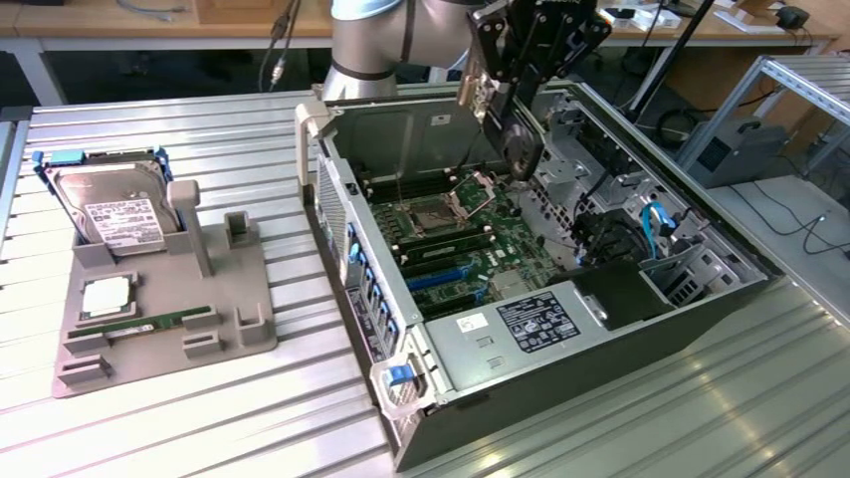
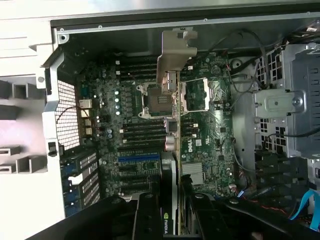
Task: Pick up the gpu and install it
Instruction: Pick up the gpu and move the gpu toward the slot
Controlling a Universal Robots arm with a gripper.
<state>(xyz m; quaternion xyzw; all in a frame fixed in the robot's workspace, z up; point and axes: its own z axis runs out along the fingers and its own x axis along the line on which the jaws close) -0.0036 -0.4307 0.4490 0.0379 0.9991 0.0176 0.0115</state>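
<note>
My gripper (image 1: 509, 95) hangs over the far side of the open computer case (image 1: 398, 115) and is shut on the gpu (image 1: 520, 147), a thin black card that points down edge-on above the motherboard (image 1: 452, 229). In the wrist view the gpu (image 2: 176, 50) runs as a narrow edge from my gripper (image 2: 172, 212) to its silver bracket, crossing over the processor socket (image 2: 195, 95). A black finger (image 2: 145, 217) sits on either side of it. The blue expansion slot (image 2: 137, 158) lies to one side of the card's line, and the card is clear of the board.
On the exterior view's left, a grey fixture (image 1: 233, 319) on the ribbed metal table holds a silver hard drive (image 1: 117, 214), a green memory stick (image 1: 146, 324) and a processor chip (image 1: 106, 297). Inside the case are cables (image 1: 658, 224), a drive cage (image 1: 691, 269) and a power supply (image 1: 525, 329).
</note>
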